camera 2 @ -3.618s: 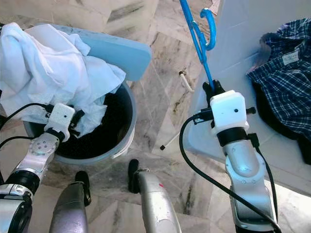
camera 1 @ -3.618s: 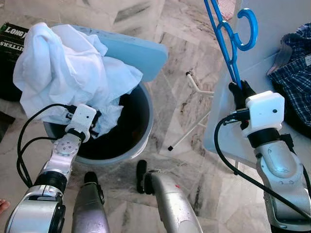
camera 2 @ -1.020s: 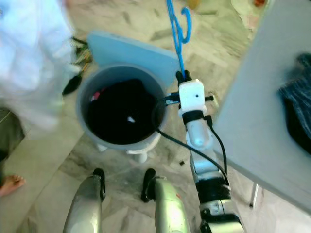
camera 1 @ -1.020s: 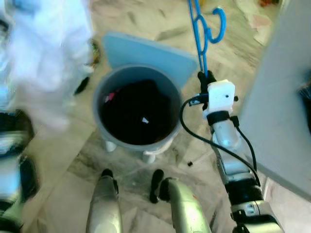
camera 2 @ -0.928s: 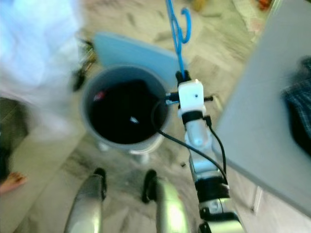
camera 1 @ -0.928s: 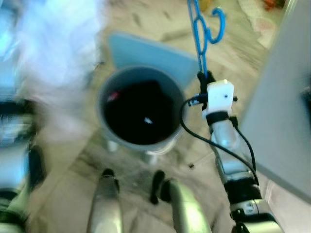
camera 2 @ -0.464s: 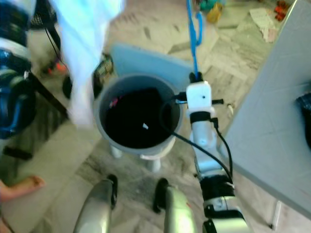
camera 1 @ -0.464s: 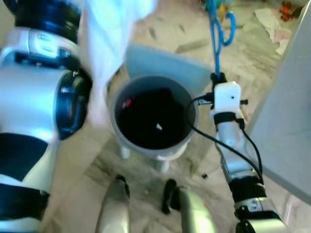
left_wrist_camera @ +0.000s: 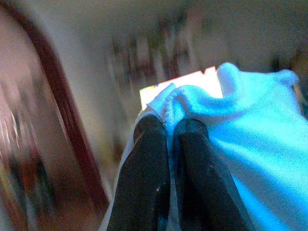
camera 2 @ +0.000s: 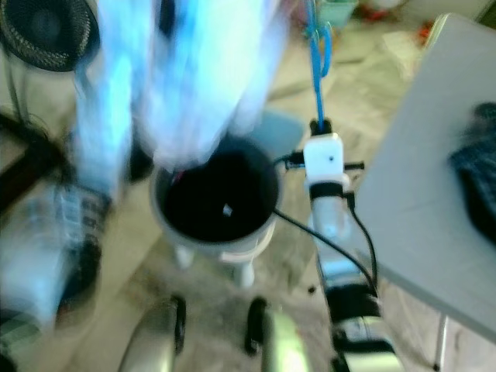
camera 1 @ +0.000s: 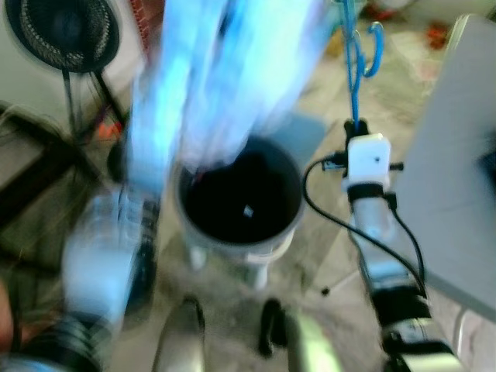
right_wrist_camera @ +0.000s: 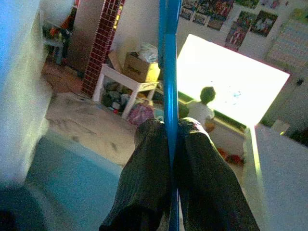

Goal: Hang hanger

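1. Right gripper (right_wrist_camera: 166, 139) raised in front of the torso, its two black fingers (right_wrist_camera: 144, 178) clamped on the lower bar of the blue hanger (camera 1: 356, 58), the hook pointing up and away above the white wrist housing.
2. Left gripper (left_wrist_camera: 169, 132) lifted high on the robot's left, fingers (left_wrist_camera: 147, 173) pressed together on a bunched fold of the white garment (left_wrist_camera: 250, 144); cloth smeared into pale blue streaks in the head views, hanging down over the far rim of the grey bucket (camera 1: 275, 232).
3. Dark laundry inside the bucket; light blue lid (camera 2: 279, 128) just behind it on the marble floor (camera 1: 318, 256).
4. Grey table (camera 2: 418, 201) to the robot's right, with a dark checked garment (camera 2: 477, 174) lying at its far edge.
5. Black fan (camera 1: 62, 27) at upper left, well apart from the bucket.
6. Probable step in hand: bringing cloth and hanger together before any hanging. No rail or rod to be made out in these blurred frames.
7. To do it well: hanger kept steady and upright, grip firm on the bar so the hook cannot swing.
8. Garment lifted fully free of the bucket rim first, to avoid snagging or dragging wet cloth back in.
9. Neck or shoulder opening best found and spread before threading; present pinch looks like a random fold, so a regrip likely needed.
10. Slower motion advisable, given the heavy blur, so the cloth hangs still enough to judge.
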### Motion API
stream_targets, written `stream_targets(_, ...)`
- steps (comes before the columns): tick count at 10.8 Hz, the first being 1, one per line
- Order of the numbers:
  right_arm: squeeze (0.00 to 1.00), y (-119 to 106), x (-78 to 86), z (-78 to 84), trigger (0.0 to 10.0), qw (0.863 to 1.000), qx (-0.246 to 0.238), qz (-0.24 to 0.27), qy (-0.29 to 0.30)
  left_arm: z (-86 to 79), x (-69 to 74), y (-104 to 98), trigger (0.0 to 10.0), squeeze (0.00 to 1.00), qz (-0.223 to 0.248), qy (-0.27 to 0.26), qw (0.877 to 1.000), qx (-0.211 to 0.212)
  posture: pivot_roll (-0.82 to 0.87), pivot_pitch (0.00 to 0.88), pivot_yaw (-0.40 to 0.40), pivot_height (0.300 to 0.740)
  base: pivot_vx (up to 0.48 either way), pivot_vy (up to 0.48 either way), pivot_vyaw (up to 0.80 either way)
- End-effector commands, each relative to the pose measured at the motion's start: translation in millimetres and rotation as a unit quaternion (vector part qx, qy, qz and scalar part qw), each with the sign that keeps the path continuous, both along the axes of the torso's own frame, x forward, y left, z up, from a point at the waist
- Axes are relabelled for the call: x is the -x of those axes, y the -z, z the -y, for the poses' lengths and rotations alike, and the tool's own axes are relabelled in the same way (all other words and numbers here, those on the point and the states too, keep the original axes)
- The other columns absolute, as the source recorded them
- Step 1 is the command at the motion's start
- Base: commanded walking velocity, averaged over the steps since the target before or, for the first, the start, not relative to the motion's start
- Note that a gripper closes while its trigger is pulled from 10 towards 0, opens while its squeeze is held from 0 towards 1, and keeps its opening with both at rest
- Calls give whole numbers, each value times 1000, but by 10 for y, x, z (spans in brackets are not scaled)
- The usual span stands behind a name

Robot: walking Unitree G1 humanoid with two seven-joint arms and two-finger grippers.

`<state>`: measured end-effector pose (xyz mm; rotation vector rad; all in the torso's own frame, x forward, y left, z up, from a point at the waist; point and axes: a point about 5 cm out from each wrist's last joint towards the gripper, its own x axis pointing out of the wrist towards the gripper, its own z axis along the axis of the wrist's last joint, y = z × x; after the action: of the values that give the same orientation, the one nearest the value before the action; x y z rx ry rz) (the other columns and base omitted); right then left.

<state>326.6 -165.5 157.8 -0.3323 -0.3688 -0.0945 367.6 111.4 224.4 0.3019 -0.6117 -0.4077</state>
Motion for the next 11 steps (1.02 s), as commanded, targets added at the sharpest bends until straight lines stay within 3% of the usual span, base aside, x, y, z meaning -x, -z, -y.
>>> stream_targets(1,0,8,0,12,10000,1000,-5,-1,1,24,13,-48,0,0,7,3,1000,-4,125,168,-80,740,0,0,0)
stream_targets(2,0,-6,-10,-23,10000,1000,-4,-1,-5,-14,96,237,0,0,-49,6,999,13,124,174,-85,740,0,0,0)
stream_targets(4,0,-27,-10,-26,10000,1000,-3,2,-8,247,369,753,0,0,-171,105,980,8,111,180,-84,740,0,0,0)
stream_targets(5,0,-29,-6,-14,10000,1000,-2,3,-6,344,545,1016,0,0,-248,172,953,-7,108,181,-83,740,0,0,0)
stream_targets(6,0,-26,2,-13,10000,1000,-2,2,-6,370,882,1359,0,0,-294,258,911,-130,105,189,-85,740,0,0,0)
stream_targets(7,0,-21,7,-15,10000,1000,-2,0,-9,349,1021,1497,0,0,-314,273,893,-172,108,191,-88,740,0,0,0)
stream_targets(8,0,-17,9,-24,10000,1000,-3,-1,-12,328,1086,1560,0,0,-331,274,884,-183,109,192,-89,740,0,0,0)
stream_targets(9,0,-25,-3,-64,10000,1000,-6,-2,-20,239,1217,1704,4157,0,-357,282,853,-256,115,196,-91,740,0,0,0)
stream_targets(10,0,-26,-9,-89,10000,1000,-7,-2,-25,89,1249,1828,10000,0,-381,260,828,-320,119,199,-92,740,0,0,0)
stream_targets(11,0,-22,-3,-100,10000,1000,-8,-3,-28,-58,1223,1891,10000,1000,-390,220,820,-357,121,202,-91,740,0,0,0)
